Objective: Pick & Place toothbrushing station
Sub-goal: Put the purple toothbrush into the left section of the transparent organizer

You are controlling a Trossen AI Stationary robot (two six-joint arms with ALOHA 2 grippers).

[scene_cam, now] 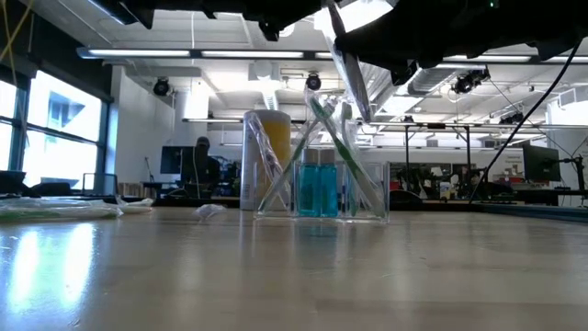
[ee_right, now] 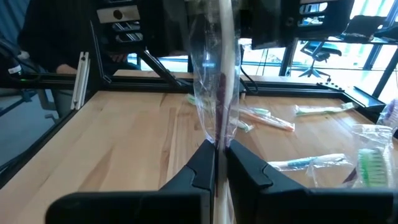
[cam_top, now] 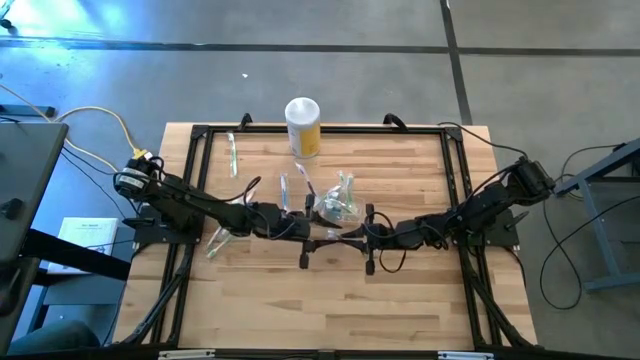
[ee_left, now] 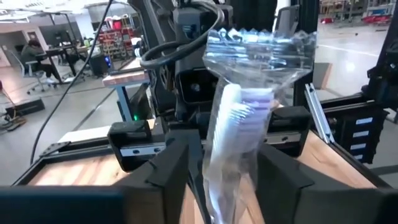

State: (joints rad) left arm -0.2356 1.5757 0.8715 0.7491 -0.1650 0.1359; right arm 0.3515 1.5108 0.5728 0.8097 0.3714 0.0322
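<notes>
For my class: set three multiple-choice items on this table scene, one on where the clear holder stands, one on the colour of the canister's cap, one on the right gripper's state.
1. Where is the clear holder? A mid-table; B at a table corner; C on the floor.
2. The cap of the canister is: A red; B white; C black.
3. The right gripper is: A wide open; B shut on the canister; C shut on a wrapped toothbrush.

Key: A, it stands mid-table, close to the left gripper and the right gripper; B, a white cap tops the yellow body; C, its fingers pinch the wrapper.
</notes>
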